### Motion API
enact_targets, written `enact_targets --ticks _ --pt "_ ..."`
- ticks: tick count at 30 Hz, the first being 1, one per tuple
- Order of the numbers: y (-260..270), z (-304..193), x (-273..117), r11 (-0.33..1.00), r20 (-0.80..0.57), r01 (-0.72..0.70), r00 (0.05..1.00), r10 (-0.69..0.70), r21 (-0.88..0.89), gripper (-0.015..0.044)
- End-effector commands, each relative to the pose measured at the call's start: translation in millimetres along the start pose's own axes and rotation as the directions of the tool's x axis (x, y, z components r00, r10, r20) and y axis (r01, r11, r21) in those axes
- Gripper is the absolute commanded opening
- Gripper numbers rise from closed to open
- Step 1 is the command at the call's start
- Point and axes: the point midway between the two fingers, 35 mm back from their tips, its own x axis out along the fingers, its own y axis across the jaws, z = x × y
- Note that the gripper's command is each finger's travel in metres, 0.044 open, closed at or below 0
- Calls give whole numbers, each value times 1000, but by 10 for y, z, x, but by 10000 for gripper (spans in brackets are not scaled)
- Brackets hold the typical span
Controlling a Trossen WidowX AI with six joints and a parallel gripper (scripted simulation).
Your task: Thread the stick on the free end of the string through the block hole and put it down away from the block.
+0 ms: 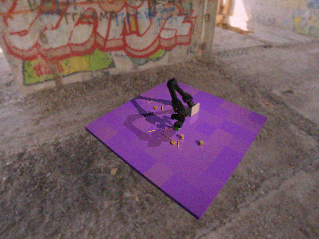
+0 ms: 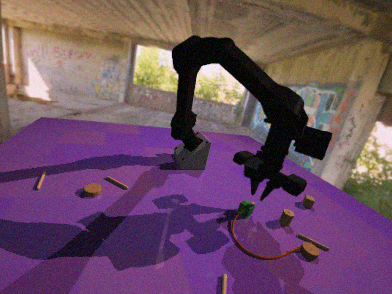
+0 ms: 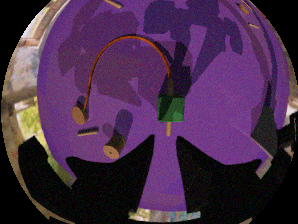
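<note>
The green block (image 1: 176, 128) (image 2: 245, 208) (image 3: 171, 108) stands on the table. An orange string (image 2: 260, 257) (image 3: 131, 36) curves from the round wooden button (image 1: 172, 142) (image 2: 310, 251) (image 3: 80, 115) to the block's far side in the wrist view. A short end of the thin stick (image 3: 168, 129) sticks out of the block's near side, towards the fingers. How much of it is inside the block is hidden. My gripper (image 2: 258, 196) (image 3: 165, 139) is partly open and empty, its fingertips above the table beside the block, near the stick's end and not touching it.
A wooden cylinder (image 2: 286, 217) (image 3: 114, 148) stands near the block, another (image 2: 308, 201) behind it. A loose stick (image 2: 313, 242) (image 3: 88, 132) lies by the button, another (image 2: 224, 283) at the front. Beyond are a wooden disc (image 2: 92, 190) and two sticks (image 2: 116, 182) (image 2: 40, 180).
</note>
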Motion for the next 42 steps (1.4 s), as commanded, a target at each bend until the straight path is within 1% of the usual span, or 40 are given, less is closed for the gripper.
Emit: enact_targets --ticks 1,18,24,28,29,37,42 --pt "-18 1 73 1000 5 3 1000 -3 -9 121" --pt "-46 10 347 1000 8 5 1000 -5 -9 121" --pt "-48 10 357 1000 8 5 1000 -5 -9 121" --pt "-37 8 342 1000 4 4 1000 -4 -1 16" --pt "-37 8 342 1000 4 4 1000 -4 -1 0" --pt "-38 7 344 1000 8 4 1000 -4 -2 0" --pt "-48 -10 370 1000 79 4 997 -1 -27 0"
